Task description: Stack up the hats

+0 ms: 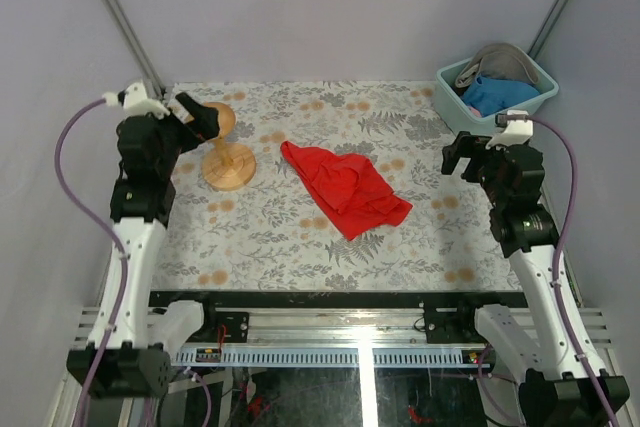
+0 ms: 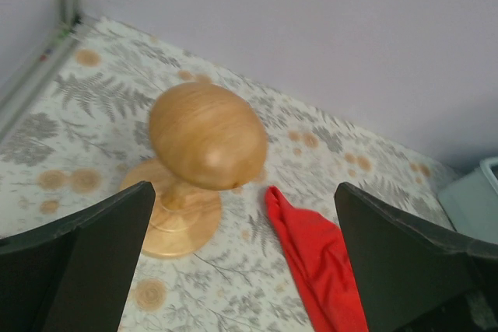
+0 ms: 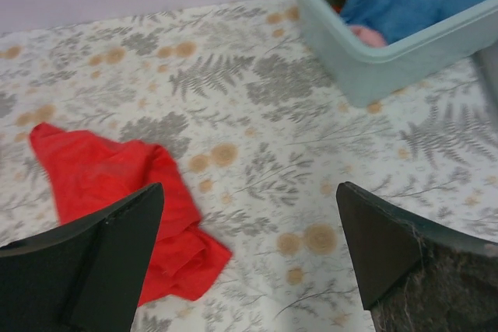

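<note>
Left of the flat red cloth (image 1: 345,187), which lies crumpled mid-table, the left gripper (image 1: 192,113) hangs with its two black fingers spread wide and nothing between them. It is close by the knob of a light wooden stand (image 1: 228,162) with a rounded top and a disc base. The stand is upright on the grey-and-orange fern-print table cover (image 1: 300,242), near the cloth's left edge but apart from it. Right of the cloth, the right gripper (image 1: 462,155) is likewise spread fully and empty, over bare cover. Farther right and behind the cloth, a pale teal plastic tub (image 1: 452,97) holds the hats. A soft grey fabric hat (image 1: 500,62) is heaped on top, with a blue fabric hat (image 1: 487,95) beneath it. The right wrist view shows a pink scrap (image 3: 366,35) under the blue, probably the pink hat, though too little shows to be sure.
</note>
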